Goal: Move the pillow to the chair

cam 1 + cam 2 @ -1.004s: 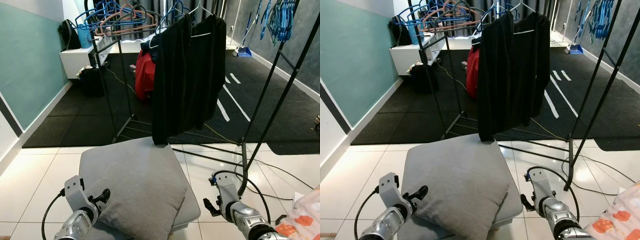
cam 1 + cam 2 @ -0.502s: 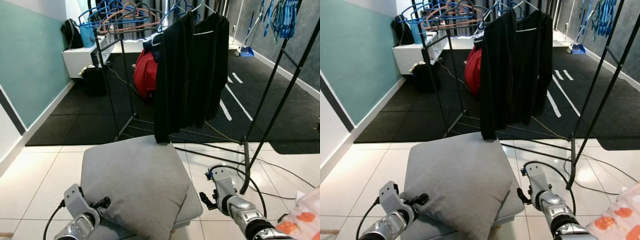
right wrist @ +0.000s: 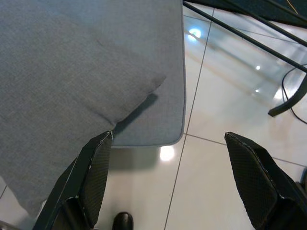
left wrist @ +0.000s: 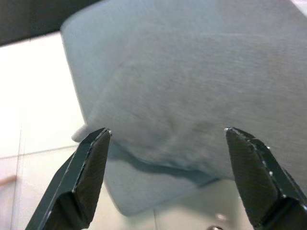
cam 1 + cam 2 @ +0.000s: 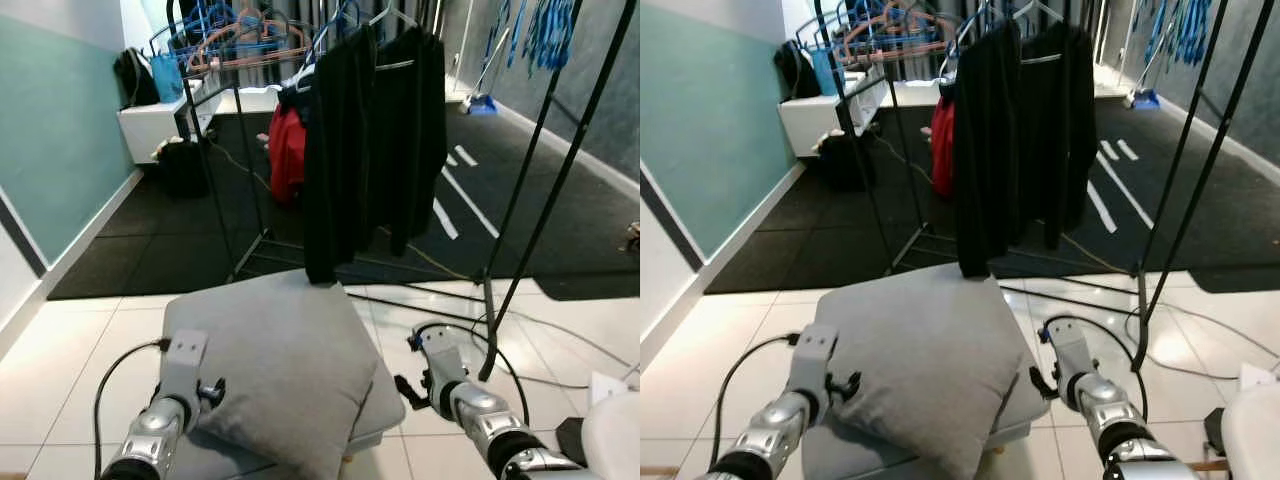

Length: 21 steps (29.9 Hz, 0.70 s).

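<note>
One pillow (image 5: 285, 375) on chair (image 5: 378, 400), tiled floor (image 5: 60, 360).

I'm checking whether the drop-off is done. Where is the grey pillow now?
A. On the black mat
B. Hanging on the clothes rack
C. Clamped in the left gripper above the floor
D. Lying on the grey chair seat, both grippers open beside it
D: the pillow lies on the chair, with the left gripper and the right gripper open and holding nothing.

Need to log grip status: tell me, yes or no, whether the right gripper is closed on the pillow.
No: the right gripper is wide open beside the chair, its fingers off the pillow.
</note>
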Available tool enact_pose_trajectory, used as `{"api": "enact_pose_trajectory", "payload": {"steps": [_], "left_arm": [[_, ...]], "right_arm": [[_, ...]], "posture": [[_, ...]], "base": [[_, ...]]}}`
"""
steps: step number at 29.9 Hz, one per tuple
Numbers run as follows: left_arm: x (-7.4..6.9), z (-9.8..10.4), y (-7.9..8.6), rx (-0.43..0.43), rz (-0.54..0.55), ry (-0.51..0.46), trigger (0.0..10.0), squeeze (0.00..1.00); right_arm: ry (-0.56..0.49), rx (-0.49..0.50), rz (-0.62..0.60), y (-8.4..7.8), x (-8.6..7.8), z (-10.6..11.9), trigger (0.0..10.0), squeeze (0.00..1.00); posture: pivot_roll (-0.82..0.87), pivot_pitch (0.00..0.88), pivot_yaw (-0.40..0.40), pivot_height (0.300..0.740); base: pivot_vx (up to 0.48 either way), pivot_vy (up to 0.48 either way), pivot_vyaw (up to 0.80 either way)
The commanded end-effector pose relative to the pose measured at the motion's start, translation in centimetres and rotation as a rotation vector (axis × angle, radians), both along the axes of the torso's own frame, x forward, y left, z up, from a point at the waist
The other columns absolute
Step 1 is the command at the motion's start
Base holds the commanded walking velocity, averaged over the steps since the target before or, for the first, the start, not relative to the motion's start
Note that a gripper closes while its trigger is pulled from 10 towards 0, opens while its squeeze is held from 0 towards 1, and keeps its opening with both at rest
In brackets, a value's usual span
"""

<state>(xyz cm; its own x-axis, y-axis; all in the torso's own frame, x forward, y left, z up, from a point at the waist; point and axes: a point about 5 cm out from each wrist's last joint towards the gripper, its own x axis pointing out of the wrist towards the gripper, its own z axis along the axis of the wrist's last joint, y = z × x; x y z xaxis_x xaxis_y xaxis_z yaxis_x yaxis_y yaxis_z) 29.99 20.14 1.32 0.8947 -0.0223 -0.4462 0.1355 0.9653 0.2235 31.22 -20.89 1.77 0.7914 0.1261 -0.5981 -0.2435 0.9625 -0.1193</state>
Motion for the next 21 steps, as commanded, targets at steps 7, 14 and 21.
{"api": "enact_pose_trajectory", "payload": {"steps": [7,14,21], "left_arm": [[0.1,1.5,0.4,0.393,-0.334,-0.090,10.0,0.00],[-1.0,0.5,-0.1,0.708,-0.655,-0.092,10.0,0.00],[-1.0,0.8,-0.5,0.904,-0.810,-0.182,10.0,0.00]], "right_arm": [[-0.001,-0.002,0.018,0.3,0.3,0.3,10.0,0.00],[-0.010,-0.015,0.008,-0.3,0.7,0.9,10.0,0.00],[-0.015,-0.020,-0.002,-0.6,0.9,1.1,10.0,0.00]], "posture": [[-0.21,0.000,0.019,0.615],[-0.22,0.000,0.025,0.585],[-0.22,0.000,0.030,0.560]], "base": [[0.000,0.000,0.00],[0.000,0.000,0.00],[0.000,0.000,0.00]]}}
